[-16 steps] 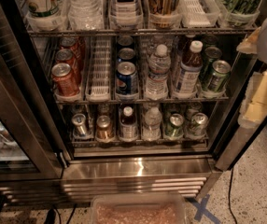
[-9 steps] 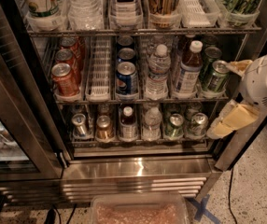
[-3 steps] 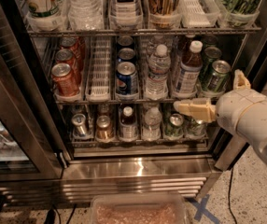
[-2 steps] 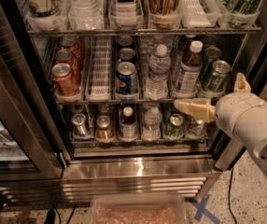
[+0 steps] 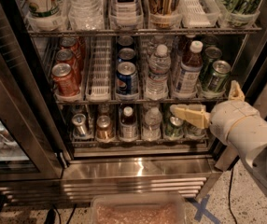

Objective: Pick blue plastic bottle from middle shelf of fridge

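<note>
The blue plastic bottle [image 5: 188, 71] stands upright on the middle shelf [image 5: 138, 99] of the fridge [image 5: 138, 167], second lane from the right, with a white cap, brown drink and a blue-and-white label. A clear water bottle [image 5: 158, 72] is on its left and green cans [image 5: 215, 76] on its right. My gripper [image 5: 204, 97] is open in front of the fridge's lower right. One cream finger [image 5: 189, 114] points left just below the bottle, over the bottom shelf's cans. The other finger [image 5: 235, 90] points up to the right of the green cans.
Red cans [image 5: 65, 78] and Pepsi cans [image 5: 126, 77] stand in the left lanes of the middle shelf, with an empty lane between. Tall tea cans and bottles stand on the rack above. Small cans and bottles sit on the bottom rack [image 5: 138, 139]. The glass door [image 5: 12, 101] is at left. A tray [image 5: 138, 211] lies on the floor.
The gripper came in from the right edge, swung down and left, and now sits in front of the right lanes just below the middle shelf. In the last second it barely moved.
</note>
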{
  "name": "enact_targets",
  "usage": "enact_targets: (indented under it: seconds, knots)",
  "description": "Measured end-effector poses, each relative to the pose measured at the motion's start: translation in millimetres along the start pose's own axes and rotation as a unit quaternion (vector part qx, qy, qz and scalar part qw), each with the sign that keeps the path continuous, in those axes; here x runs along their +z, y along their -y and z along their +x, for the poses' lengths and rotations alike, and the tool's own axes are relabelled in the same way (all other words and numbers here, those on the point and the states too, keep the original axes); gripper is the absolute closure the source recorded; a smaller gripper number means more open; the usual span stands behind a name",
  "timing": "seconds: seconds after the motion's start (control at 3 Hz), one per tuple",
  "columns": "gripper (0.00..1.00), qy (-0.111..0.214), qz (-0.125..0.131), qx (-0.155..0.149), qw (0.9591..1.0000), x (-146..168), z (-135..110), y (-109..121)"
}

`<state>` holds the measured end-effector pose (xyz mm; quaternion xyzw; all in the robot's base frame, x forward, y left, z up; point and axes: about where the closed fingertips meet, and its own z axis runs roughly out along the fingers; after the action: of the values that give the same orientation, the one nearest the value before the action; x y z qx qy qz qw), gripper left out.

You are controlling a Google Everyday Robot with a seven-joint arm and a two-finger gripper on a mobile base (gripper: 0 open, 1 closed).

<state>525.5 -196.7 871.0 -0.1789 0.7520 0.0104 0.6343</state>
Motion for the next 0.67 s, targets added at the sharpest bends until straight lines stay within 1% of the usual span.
enact_targets:
  seconds: [0.33,0.67]
  knots:
    - [0.0,0.014,0.002,0.017,0.9997,8,3,-8]
    - [0.15,0.028,0.005,0.023,0.9993,20,6,-14]
